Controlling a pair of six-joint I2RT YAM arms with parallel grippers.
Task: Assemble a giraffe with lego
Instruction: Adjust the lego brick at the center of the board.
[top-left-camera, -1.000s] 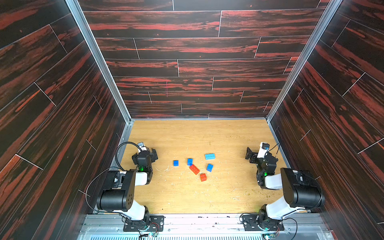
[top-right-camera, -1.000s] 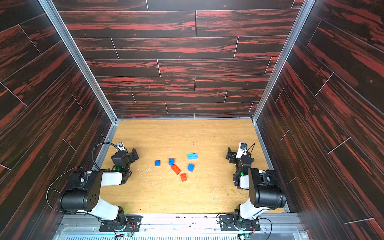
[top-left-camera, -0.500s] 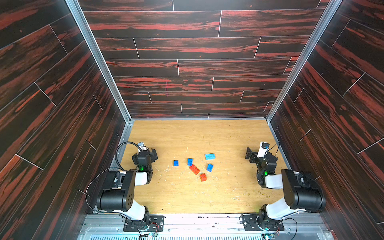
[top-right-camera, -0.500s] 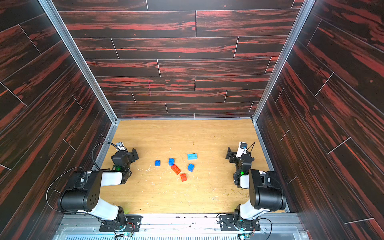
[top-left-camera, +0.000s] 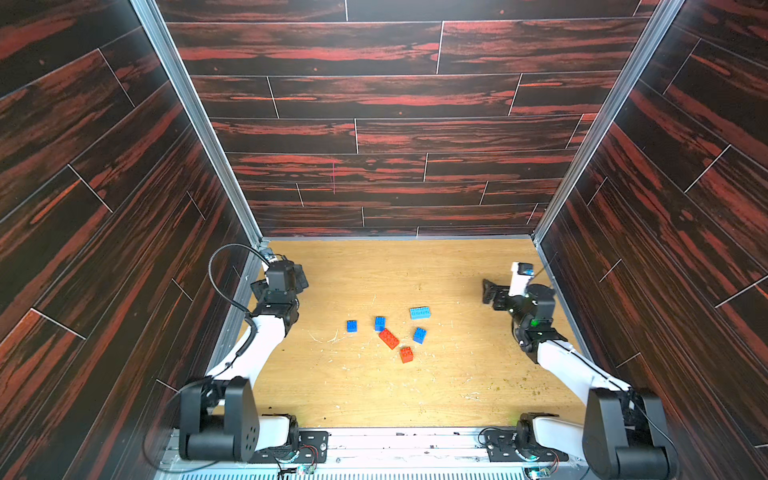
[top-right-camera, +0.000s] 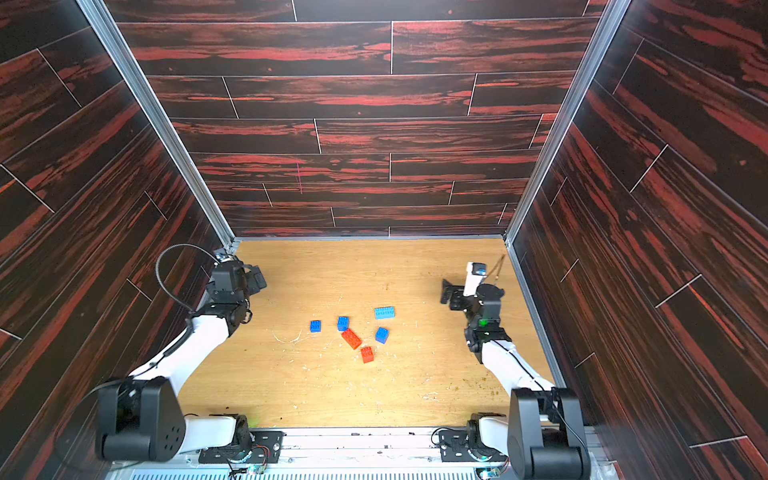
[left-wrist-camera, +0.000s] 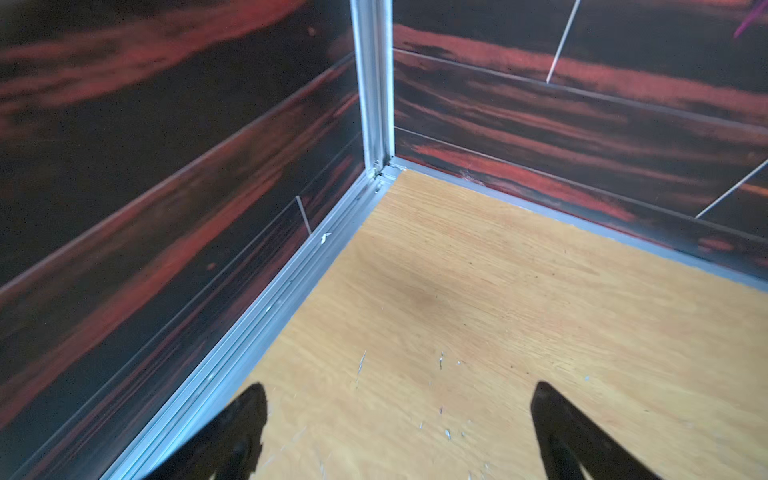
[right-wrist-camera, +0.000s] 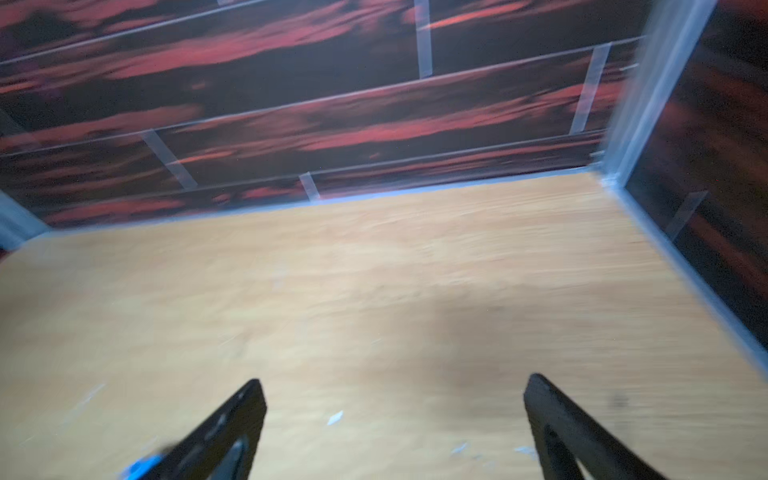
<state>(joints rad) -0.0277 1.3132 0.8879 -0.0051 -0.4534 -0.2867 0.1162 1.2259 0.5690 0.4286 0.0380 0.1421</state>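
Recording six loose lego bricks lying near the middle of the wooden table (top-left-camera: 415, 395), none joined, in both top views. Logging positions:
- left dark blue brick (top-left-camera: 351, 326) sitting apart
- middle dark blue brick (top-left-camera: 379, 323) lying just beside the far end of the long red brick (top-left-camera: 389, 338)
- right dark blue brick (top-left-camera: 419, 335) lying near it
- light blue brick (top-left-camera: 419, 312) lying farthest back
- small red brick (top-left-camera: 406, 354) lying nearest the front

Noting the left gripper (left-wrist-camera: 399, 390) pointing toward the far left corner beside the wall (left-wrist-camera: 166, 208), jaws spread wide and holding nothing. Noting the right gripper (right-wrist-camera: 392, 384) standing near the right wall, jaws likewise spread and empty, its wrist view blurring. Placing all bricks between the two grippers, well apart from both and slightly nearer the front.
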